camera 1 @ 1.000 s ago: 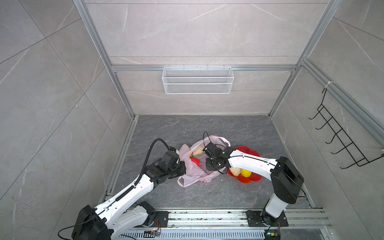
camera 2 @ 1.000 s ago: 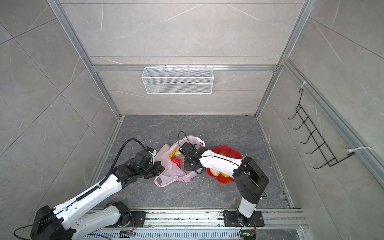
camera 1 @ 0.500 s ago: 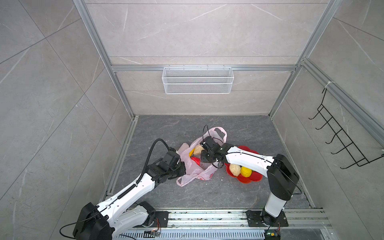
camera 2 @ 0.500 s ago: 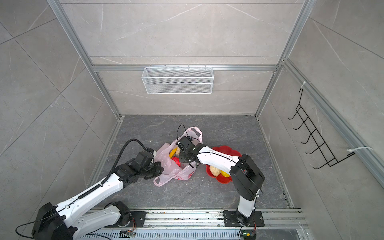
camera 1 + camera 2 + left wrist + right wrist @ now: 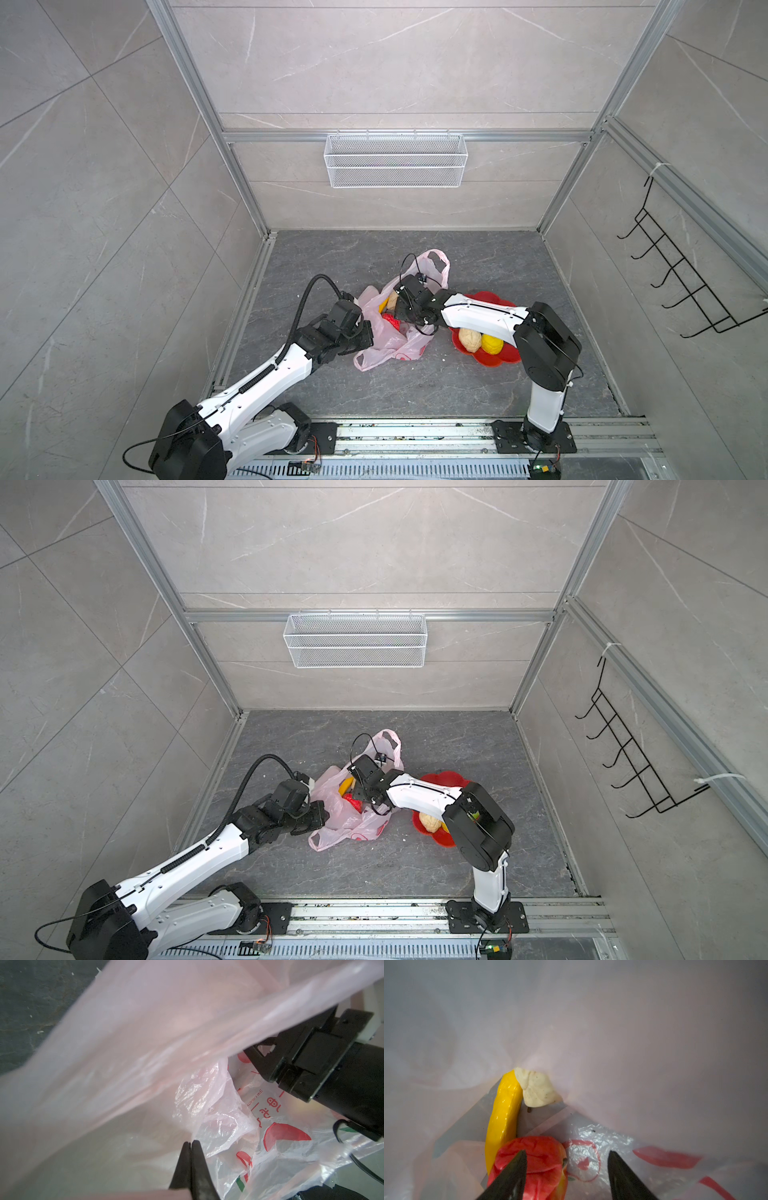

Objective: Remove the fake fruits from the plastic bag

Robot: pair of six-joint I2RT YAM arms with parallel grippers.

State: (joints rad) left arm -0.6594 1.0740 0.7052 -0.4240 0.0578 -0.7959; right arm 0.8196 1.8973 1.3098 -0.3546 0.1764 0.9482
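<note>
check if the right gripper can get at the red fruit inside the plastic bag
Probably yes: the right gripper stands open inside the plastic bag, the red fruit at its tips, nothing between. The shut left gripper seems to hold the bag up.

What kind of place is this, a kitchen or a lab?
Probably a robot test cell dressed as a tiled room: grey tile walls in an aluminium frame, a white wire basket and black hook rack hanging on them, two robot arms bolted to a floor rail.
</note>
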